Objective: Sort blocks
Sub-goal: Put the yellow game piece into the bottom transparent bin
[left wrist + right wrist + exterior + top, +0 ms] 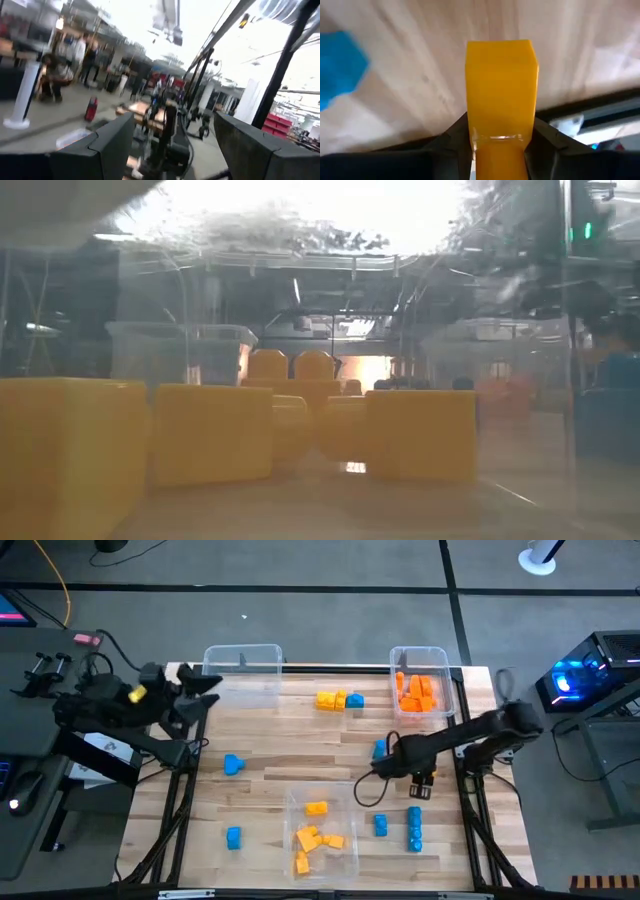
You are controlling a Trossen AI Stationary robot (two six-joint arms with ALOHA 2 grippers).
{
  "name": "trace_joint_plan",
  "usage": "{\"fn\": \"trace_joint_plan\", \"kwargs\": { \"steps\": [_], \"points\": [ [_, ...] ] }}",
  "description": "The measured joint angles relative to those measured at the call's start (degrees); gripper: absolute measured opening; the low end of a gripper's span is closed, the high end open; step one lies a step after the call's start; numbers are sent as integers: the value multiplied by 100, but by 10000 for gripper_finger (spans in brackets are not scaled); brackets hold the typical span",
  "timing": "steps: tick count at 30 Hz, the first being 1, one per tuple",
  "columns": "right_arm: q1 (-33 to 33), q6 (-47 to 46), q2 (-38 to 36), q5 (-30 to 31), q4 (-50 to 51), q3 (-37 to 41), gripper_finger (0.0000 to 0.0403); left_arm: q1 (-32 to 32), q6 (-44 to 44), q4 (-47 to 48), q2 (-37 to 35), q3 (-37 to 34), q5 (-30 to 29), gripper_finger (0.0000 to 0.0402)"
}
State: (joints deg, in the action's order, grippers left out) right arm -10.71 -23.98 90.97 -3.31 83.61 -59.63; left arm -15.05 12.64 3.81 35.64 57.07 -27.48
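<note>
Three clear bins on the table [270,755] already divide the colours: orange blocks [417,692] far right, yellow ones [316,838] near the front. The right end effector [501,137] has its fingers pressed against a yellow block [502,85] over bare wood. The left end effector [172,142] waits partly open off the table's left edge.

Wooden table [270,770] carries clear bins [243,665] and scattered blocks [233,765].

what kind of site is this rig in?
Likely a robotics lab or workshop. The wooden table sits on a grey floor beside a lit computer tower; the left wrist view shows people, red bins and more equipment in an open hall.
</note>
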Motion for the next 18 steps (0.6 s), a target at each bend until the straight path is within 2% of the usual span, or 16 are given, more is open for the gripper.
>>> {"fn": "trace_joint_plan", "kwargs": {
  "steps": [4,6,9,14,18],
  "points": [
    [-143,-658,-774,-311,33,-684,128,0,-500,-97,-45,148,-7,261],
    [-209,-1067,-1113,-572,-474,-1021,128,2,-683,-79,-50,179,-25,261],
    [-300,-1648,-1397,-670,-1892,-1423,128,2,-850,-44,-44,181,-25,261],
    [-421,-1803,-1191,-588,-4285,-1710,128,2,-885,164,-25,189,-29,261],
    [-507,-1804,-600,-597,-4881,-1749,128,2,-885,269,-2,189,-29,261]
  ]
}}
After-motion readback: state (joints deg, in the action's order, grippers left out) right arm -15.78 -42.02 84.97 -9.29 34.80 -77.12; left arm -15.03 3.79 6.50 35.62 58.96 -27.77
